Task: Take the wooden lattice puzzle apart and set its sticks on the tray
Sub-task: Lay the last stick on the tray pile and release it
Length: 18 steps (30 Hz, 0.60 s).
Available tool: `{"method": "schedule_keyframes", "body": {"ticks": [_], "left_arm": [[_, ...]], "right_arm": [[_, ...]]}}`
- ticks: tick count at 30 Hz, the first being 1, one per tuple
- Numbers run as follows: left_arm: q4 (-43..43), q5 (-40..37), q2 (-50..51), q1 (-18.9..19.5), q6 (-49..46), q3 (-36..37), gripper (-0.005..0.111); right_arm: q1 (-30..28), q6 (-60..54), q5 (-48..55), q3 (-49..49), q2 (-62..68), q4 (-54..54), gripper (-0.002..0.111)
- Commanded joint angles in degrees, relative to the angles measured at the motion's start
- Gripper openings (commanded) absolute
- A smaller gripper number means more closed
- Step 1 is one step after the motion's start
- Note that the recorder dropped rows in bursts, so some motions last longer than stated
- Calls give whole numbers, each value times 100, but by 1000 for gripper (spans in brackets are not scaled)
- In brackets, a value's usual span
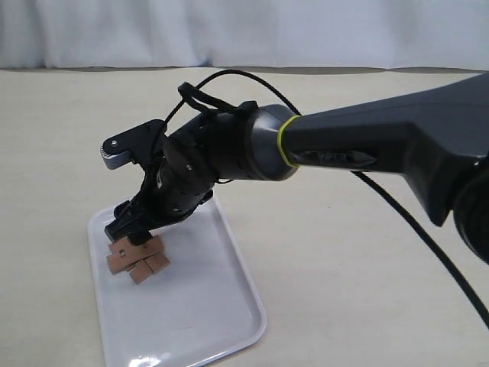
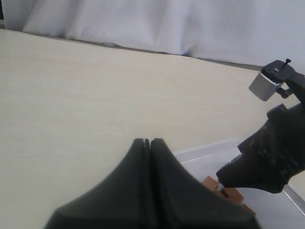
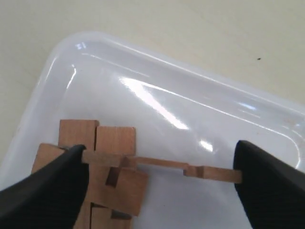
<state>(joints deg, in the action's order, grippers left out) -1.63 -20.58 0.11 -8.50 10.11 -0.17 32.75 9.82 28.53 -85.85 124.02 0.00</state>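
A tray lies at the front left of the table. The puzzle is near the tray's far left corner, under the right gripper, which reaches across from the right with one stick between its fingertips.

Bright, even light in every view; white glare streaks the tray; shadows are soft; the close left hand looks blurred.
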Motion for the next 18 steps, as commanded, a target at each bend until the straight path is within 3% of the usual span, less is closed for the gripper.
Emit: {"method": "schedule_keyframes", "body": {"ticks": [1,5,11,13,15,18], "left_arm": [[-37,81,-11,13,1,17,0],[-37,81,-11,13,1,17,0],[-37,81,-11,13,1,17,0],[-37,81,-11,13,1,17,0],[-37,81,-11,13,1,17,0],[-37,81,-11,13,1,17,0]], "right_arm": [[-9,38,-118,-9,-88,-87,84],[1,50,88,-9,-212,-61,96],[1,36,727,-9,-741,-87,95],[1,-16,1128,-9,-959,-113,87],[1,-16,1571,-9,-1130,-260,71],[1,-20,2402,14,-1294,-416,25]]}}
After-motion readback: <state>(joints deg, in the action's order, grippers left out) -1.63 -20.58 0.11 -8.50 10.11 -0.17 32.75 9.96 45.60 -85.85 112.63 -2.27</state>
